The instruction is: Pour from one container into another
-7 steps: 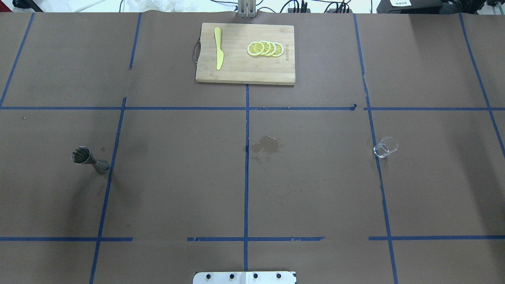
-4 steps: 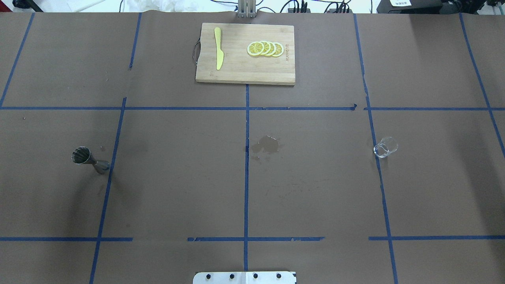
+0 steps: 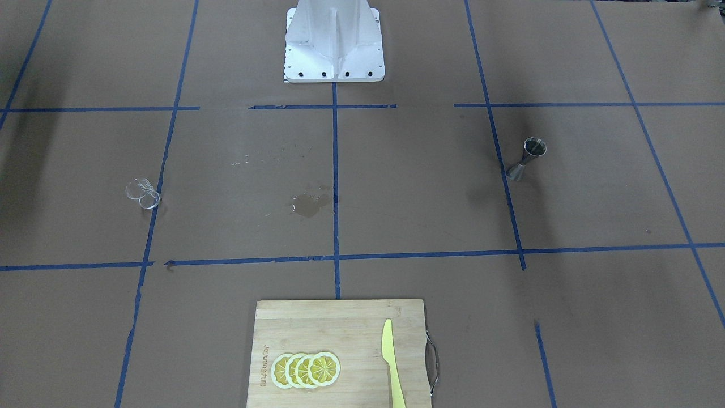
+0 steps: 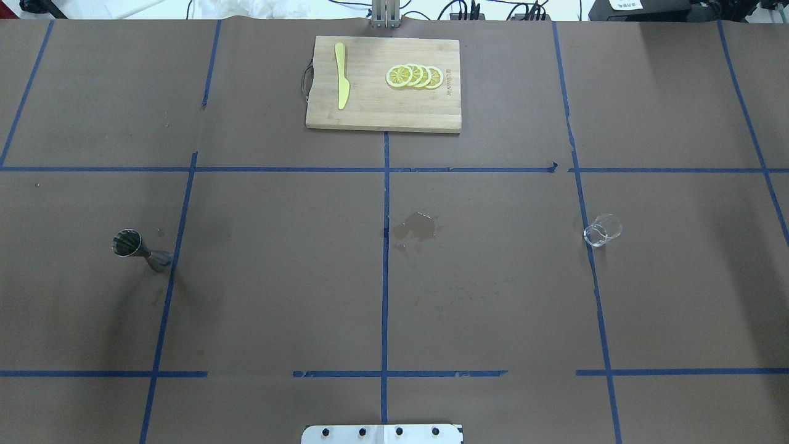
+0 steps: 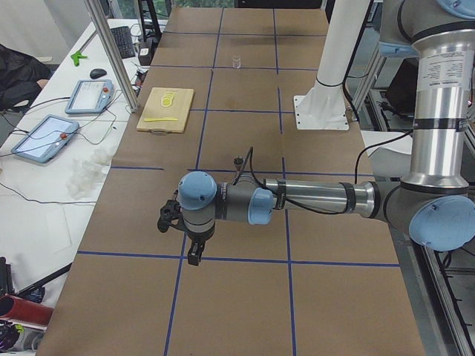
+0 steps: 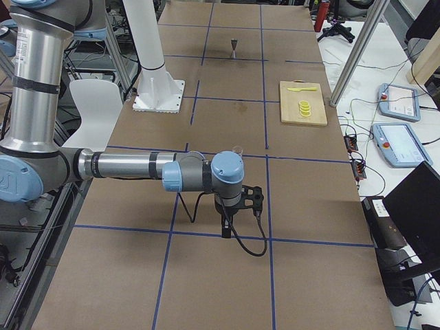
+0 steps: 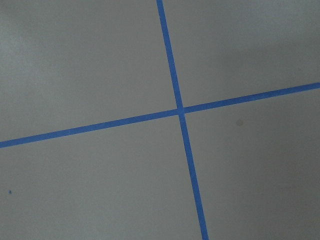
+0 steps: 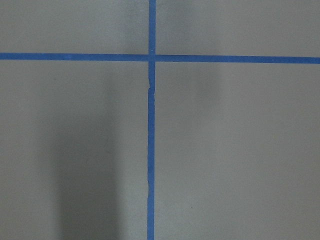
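No movement: glass cup (image 4: pixel 602 230) well apart from right hand (image 6: pixel 225 229)

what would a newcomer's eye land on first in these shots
The bamboo cutting board at the table's far middle stands out, with fanned lemon slices and a yellow knife on it. The steel jigger stands alone on the robot's left, the clear glass cup on its right, a dark wet patch between them.

Clear glass cup (image 4: pixel 602 230), steel jigger (image 4: pixel 140 250) (well apart)
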